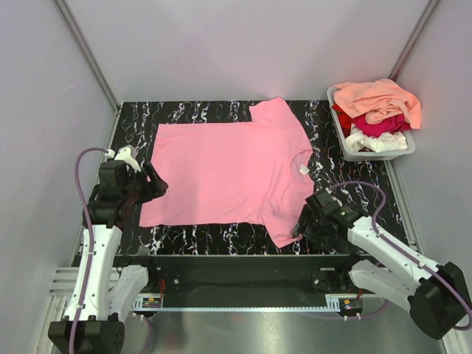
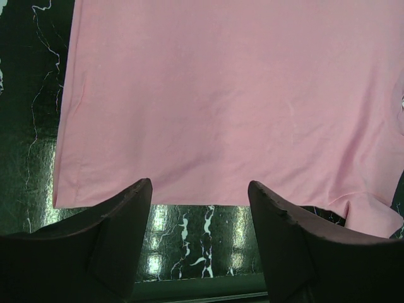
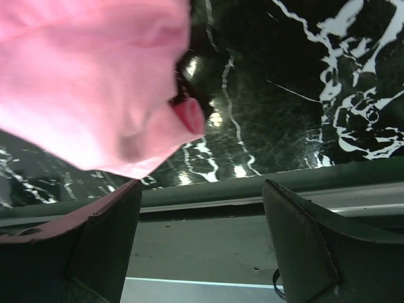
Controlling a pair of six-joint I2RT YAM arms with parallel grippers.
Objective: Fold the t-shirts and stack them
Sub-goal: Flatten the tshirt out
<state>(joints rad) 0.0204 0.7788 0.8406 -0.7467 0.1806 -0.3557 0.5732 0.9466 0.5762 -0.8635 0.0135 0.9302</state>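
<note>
One pink t-shirt (image 1: pixel 228 173) is being shown lying flat and smooth in the middle of the shiny black table (image 1: pixel 221 237) with white squiggles. A peach shirt (image 1: pixel 380 99), a red shirt (image 1: pixel 380 127) and a white shirt (image 1: pixel 376 141) are being held crumpled in one grey tub (image 1: pixel 407 149) at the far right corner. The left gripper (image 1: pixel 156 183) is being held spread and empty at the pink t-shirt's left edge. The right gripper (image 1: pixel 304 221) is being held spread and empty by the near sleeve. Plain grey walls are being seen around.

Open tabletop (image 1: pixel 221 237) along the near edge; pink t-shirt (image 1: pixel 228 173) mid-table, heaped tub (image 1: pixel 376 155) in the far-right corner
</note>
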